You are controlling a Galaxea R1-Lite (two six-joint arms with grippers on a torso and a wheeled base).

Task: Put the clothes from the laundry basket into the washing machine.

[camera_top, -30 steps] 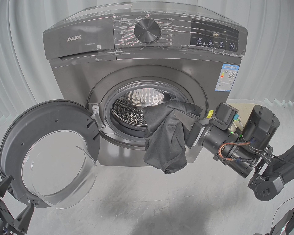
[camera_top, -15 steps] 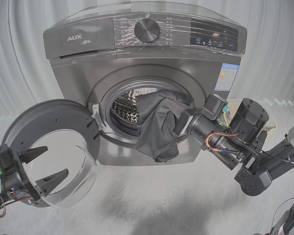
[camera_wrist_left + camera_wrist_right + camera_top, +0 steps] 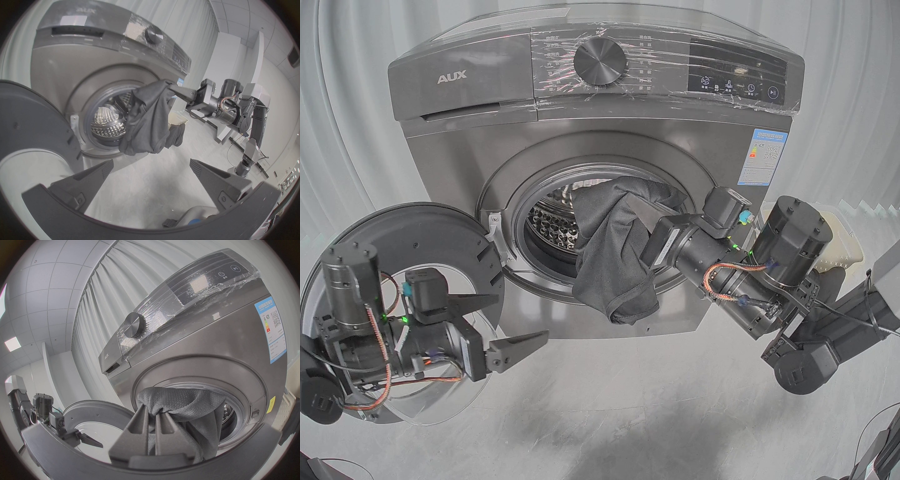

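1. The right gripper (image 3: 635, 205), jaws pinching a dark, finely dimpled knit garment (image 3: 609, 256), holds it at the round mouth of the grey metal washing machine (image 3: 487, 150). The limp cloth hangs past the lower rim.
2. The left gripper (image 3: 522, 317), wedge-shaped jaws spread, hangs before the open round door (image 3: 406, 231) with its glass bowl.

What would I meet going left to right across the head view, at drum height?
open door → drum → dark garment hanging from the opening → right gripper, shut on the garment's top → laundry basket
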